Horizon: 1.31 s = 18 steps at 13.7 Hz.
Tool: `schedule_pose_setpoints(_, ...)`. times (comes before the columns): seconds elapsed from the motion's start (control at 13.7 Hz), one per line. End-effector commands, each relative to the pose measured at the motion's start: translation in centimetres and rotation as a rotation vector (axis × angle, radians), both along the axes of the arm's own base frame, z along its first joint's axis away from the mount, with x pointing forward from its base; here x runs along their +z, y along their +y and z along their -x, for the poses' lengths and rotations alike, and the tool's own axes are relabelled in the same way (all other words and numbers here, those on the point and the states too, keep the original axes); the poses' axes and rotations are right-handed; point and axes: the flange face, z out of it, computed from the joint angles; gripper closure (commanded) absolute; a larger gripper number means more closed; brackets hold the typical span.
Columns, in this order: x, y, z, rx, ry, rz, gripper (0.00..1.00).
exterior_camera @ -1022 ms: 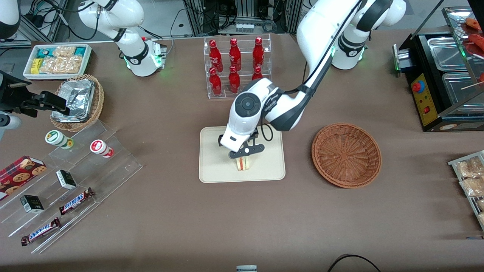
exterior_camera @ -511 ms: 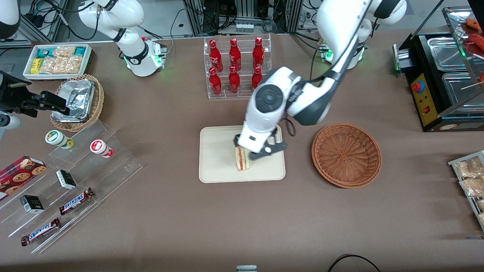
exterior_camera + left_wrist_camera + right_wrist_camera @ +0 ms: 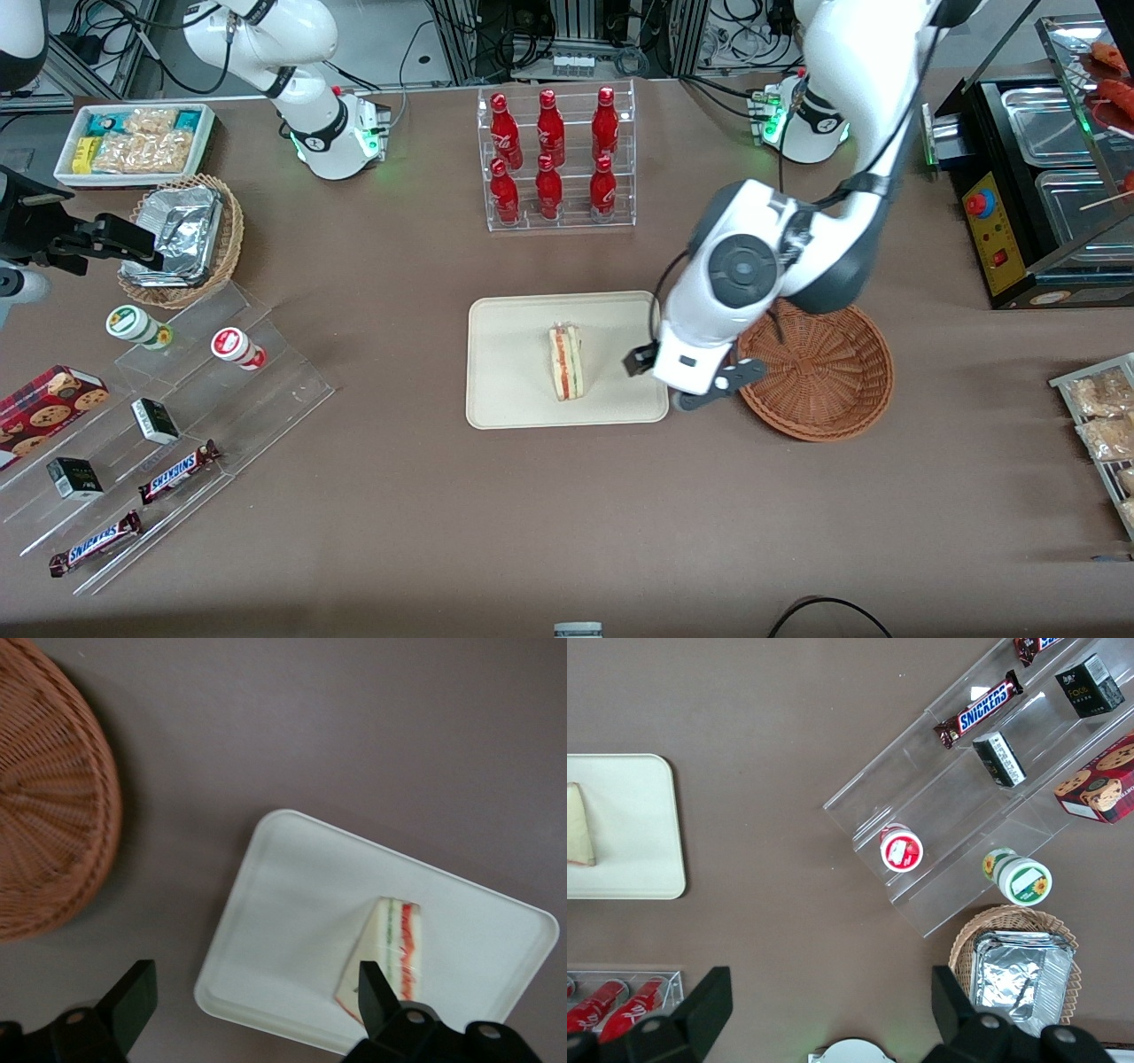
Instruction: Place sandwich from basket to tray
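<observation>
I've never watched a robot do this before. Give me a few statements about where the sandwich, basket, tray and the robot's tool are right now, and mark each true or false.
1. The sandwich lies on the tray. True.
2. The tool is shut on the sandwich. False: it is open and holds nothing, over the gap between tray and basket.
3. The basket holds a second sandwich. False: the part of it that shows is empty.
4. The sandwich lies wholly within the tray's rim. True.
5. The tray sits inside the basket. False: they lie side by side on the table, apart.
</observation>
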Motion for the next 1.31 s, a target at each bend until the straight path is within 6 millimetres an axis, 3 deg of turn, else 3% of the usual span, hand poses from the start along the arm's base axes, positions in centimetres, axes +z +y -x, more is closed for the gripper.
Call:
schedule_pose_setpoints(0.0,1.9,5.4,1.3,-0.054,0.003,-0.007,0.00)
schedule_pose_setpoints(0.29,3.2,11.8,1.0,-0.147,0.035,-0.007,0.00)
schedule_pose_setpoints(0.58,6.6,21.5,0.6,-0.310,0.099,0.019,0.00)
schedule_pose_setpoints(0.95,12.6,27.4,0.5,-0.640,0.123,-0.013,0.00)
schedule_pose_setpoints(1.09,15.5,28.9,0.8,-0.613,0.120,-0.007,0.00)
schedule_pose_setpoints(1.24,17.8,28.9,1.3,-0.592,0.120,-0.012,0.00)
